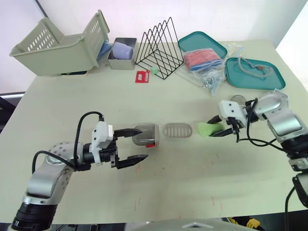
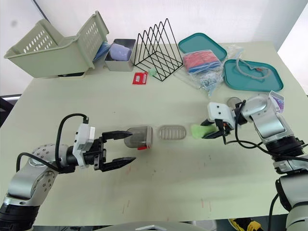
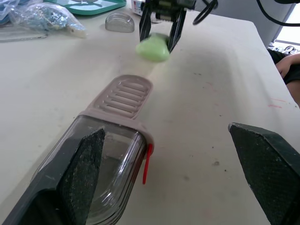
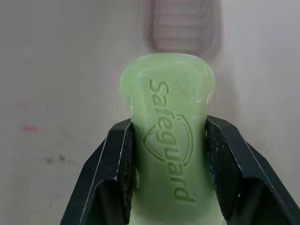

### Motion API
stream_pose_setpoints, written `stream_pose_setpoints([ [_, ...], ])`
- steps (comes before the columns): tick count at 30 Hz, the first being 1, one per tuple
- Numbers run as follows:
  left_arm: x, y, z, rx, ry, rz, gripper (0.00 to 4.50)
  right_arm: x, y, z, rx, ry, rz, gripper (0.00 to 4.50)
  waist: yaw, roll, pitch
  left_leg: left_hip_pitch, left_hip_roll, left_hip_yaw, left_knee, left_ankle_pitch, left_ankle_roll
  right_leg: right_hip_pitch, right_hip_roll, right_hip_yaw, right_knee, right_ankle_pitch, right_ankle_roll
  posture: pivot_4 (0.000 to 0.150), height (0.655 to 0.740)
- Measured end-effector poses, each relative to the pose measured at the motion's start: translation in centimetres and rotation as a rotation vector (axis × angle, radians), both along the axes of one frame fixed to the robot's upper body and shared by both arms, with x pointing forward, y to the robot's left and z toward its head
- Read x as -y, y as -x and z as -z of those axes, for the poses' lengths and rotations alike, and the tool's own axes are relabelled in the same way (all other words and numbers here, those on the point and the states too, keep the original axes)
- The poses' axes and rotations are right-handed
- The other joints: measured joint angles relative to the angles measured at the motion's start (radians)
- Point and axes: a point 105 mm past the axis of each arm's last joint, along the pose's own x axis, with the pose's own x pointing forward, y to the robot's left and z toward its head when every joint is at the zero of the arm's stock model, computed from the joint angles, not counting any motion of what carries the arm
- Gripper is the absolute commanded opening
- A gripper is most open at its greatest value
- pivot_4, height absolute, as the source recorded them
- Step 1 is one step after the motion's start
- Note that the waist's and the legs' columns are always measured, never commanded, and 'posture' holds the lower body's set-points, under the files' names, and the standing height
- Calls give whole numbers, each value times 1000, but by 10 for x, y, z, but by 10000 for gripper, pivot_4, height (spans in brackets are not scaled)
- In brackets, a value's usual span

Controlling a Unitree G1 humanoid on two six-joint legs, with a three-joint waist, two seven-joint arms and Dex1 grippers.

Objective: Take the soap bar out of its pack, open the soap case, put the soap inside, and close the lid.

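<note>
Soap bar (image 4: pixel 165 93) in right gripper (image 4: pixel 168 125) jaws, wrist view reads "Safeguard"

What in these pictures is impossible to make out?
- Dark thing under the basket: mostly hidden by it, head views.
- Red tag: print too small to read, head views.
- Soap: its near end is hidden between the jaws of the right gripper and runs off the right wrist view's edge.
- Ribbed tray beyond the soap: blurred in the right wrist view.
</note>
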Motion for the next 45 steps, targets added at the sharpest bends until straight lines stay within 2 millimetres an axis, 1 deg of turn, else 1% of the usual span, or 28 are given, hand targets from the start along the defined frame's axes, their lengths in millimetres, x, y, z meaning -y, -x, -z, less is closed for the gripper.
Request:
stream_pose_setpoints([
  [2,-2,-2,-1,1,-4,-3,45000,-12,2,-11,16,-23,-9,15737,1,0,0,0,0,-1,0,0,0,0,0,-1,0,0,0,1500,7400],
  [4,-4,-5,-2,6,-6,-8,45000,-26,4,-13,21,-45,-17,15737,2,0,0,-1,0,-2,0,0,0,0,0,-2,0,0,0,1500,7400],
  [7,-4,-6,-3,13,-6,-10,45000,-52,8,-6,-2,-70,-21,15737,1,0,0,-6,0,-3,1,1,-1,-4,0,-3,0,0,0,1500,7400],
  [9,-4,-6,-3,12,-6,-10,45000,-61,8,-2,-8,-76,-10,15737,2,0,0,-10,0,-4,1,2,-4,-8,0,-4,1,0,0,1500,7400],
  [11,-4,-7,-4,15,-6,-12,45000,-78,5,5,-7,-80,9,15737,1,0,0,-13,0,-4,1,5,-8,-10,0,-4,2,0,0,1500,7400],
  [13,-3,-8,-5,23,-6,-15,45000,-86,4,5,1,-79,15,15737,2,0,0,-14,-1,-5,1,5,-8,-11,0,-5,2,0,0,1500,7400],
  [17,-3,-8,-5,23,-6,-16,45000,-89,0,2,25,-72,32,15737,4,0,0,-14,-1,-6,1,5,-9,-11,-1,-6,2,0,0,1500,7400],
  [22,-3,-9,-7,29,-6,-17,45000,-93,1,10,18,-41,25,15737,1,0,0,-14,-1,-7,1,5,-9,-11,-1,-7,2,0,0,1500,7400],
  [31,-3,-11,-7,35,-6,-31,45000,-94,3,16,13,-16,15,15737,1,0,0,-14,-1,-8,1,5,-9,-11,-1,-7,2,0,0,1500,7400],
  [36,-2,-10,-8,41,-7,-31,45000,-91,0,18,9,-6,25,15737,1,0,0,-14,-1,-8,1,5,-9,-11,-1,-7,2,0,0,1500,7400],
  [37,-2,-10,-8,41,-7,-32,45000,-90,0,19,10,-5,25,26177,1,0,0,-14,-1,-8,1,5,-9,-11,-1,-7,3,0,0,1500,7400],
  [38,-1,-10,-8,42,-7,-32,45000,-90,0,19,10,-5,25,30284,1,0,0,-14,-1,-8,1,5,-9,-11,-1,-7,3,0,0,1500,7400],
  [41,-2,-10,-8,44,-7,-37,45000,-90,0,19,9,-4,20,44581,1,0,0,-14,-1,-8,1,5,-9,-11,-1,-7,3,0,0,1500,7400],
  [45,-2,-10,-8,44,-8,-38,45000,-91,0,16,18,-11,9,44581,1,0,0,-14,-1,-8,1,5,-9,-11,-1,-7,3,0,-1,1500,7400],
])
